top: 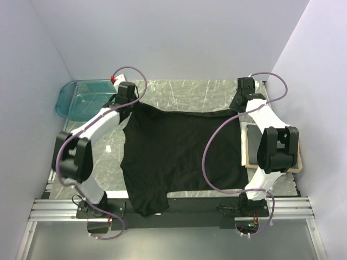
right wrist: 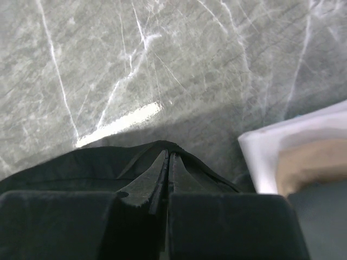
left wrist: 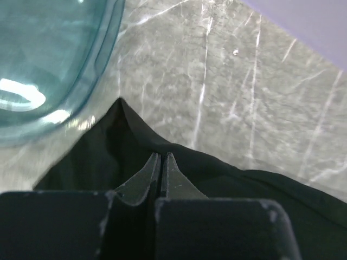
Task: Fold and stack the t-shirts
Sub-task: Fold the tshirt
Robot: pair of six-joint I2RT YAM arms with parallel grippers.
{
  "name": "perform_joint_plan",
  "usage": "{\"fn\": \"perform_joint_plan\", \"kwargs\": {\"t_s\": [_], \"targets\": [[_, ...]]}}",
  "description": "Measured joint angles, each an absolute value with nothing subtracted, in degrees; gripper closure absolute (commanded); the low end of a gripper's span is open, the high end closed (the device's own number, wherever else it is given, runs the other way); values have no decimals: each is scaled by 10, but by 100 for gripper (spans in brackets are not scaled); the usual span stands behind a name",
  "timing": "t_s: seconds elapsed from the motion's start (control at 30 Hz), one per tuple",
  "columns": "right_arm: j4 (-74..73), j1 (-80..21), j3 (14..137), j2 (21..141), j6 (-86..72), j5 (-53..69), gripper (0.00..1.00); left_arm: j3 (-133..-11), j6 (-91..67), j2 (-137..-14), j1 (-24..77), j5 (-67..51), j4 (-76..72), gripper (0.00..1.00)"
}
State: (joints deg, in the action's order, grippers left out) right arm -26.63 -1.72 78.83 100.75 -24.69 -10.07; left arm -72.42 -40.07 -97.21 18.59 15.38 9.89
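Marble table (top: 179, 92) ahead; left gripper (left wrist: 161, 157) and right gripper (right wrist: 167, 154) each clamp a shirt (top: 179, 151) corner. Best lifted evenly, edge taut.

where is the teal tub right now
In the top view the teal tub sits at the table's far left corner, just left of the left claw, which pinches the far left corner of the black t-shirt.
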Motion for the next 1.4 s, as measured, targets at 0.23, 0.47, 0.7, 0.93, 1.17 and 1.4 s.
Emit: {"fn": "perform_joint_plan", "kwargs": {"t_s": [0.23, 0.47, 0.7, 0.93, 1.17, 1.4], "targets": [[-277, -15, 772, 960, -243, -96, 100, -665, -509, -861, 264, 260, 194, 100], [-299, -15, 753, 941, -236, -88, 100, -615, -623, -793, 321, 330, 315, 100], [-322, -15, 737, 921, -228, -89, 100, -555, -692, -702, 365, 345, 380, 100], [-338, -15, 707, 875, -224, -90, 100, -503, -733, -672, 387, 330, 411, 99], [-353, -15, 640, 842, -226, -100, 100, -468, -749, -672, 398, 307, 426, 99], [-376, -15, 587, 807, -234, -112, 77, -425, -757, -662, 420, 271, 442, 84]]}}
